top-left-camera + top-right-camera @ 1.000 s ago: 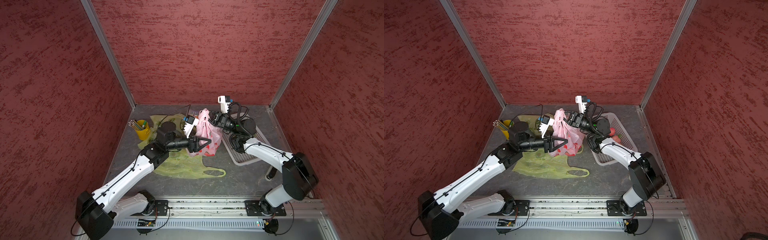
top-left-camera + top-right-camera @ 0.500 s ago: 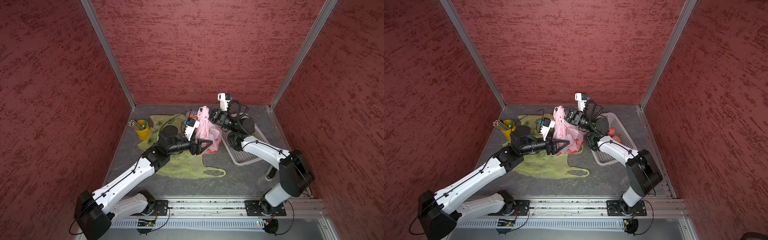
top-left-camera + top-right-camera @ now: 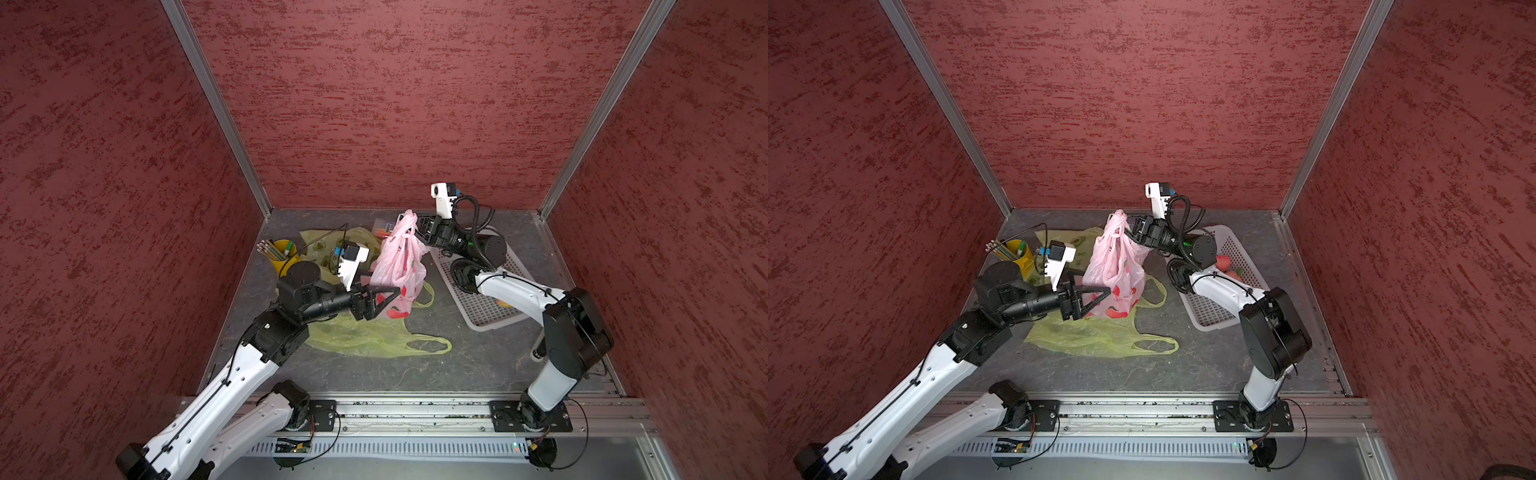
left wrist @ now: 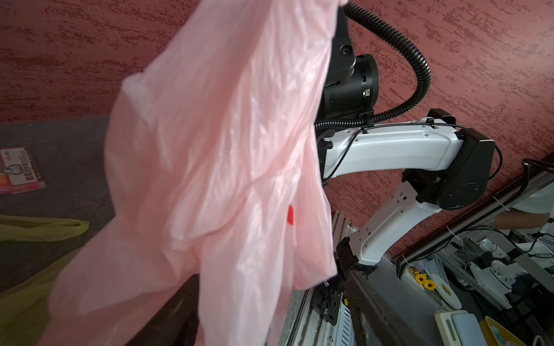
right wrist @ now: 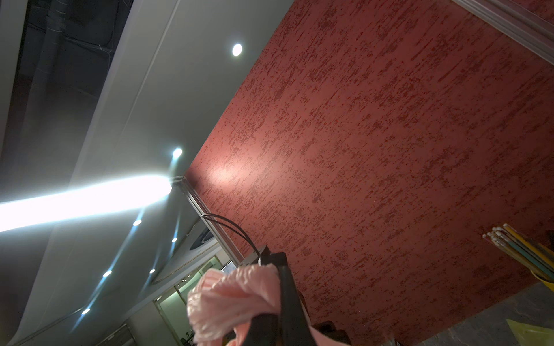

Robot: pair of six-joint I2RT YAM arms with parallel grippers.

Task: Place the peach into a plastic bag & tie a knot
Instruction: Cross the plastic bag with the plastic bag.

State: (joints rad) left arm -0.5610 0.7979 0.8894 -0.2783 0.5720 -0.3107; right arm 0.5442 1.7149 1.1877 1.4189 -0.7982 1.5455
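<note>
Two pincers work at one pink plastic bag (image 3: 399,266) in both top views. The right pincer (image 3: 409,220) is clamped shut on the bag's bunched handles, and the bag hangs straight down beneath it, its printed bottom in the air, well above the table (image 3: 457,365). The right wrist view shows the crumpled pink knob of handles (image 5: 233,293) pinched against a dark finger (image 5: 287,293). The left pincer (image 3: 388,297) is level with the lower part of the bag, its jaws spread wide, and the left wrist view is filled by pink film (image 4: 224,149) hanging just ahead of them; contact cannot be made out. The peach cannot be seen through the film. Below the left pincer and its forearm a yellow-green bag (image 3: 365,336) lies flat on the table. A yellow pencil cup (image 3: 286,255) stands behind that pincer's wrist. Behind the right pincer's wrist sits a white basket (image 3: 1208,326) with reddish fruit (image 3: 1223,262) in it.
</note>
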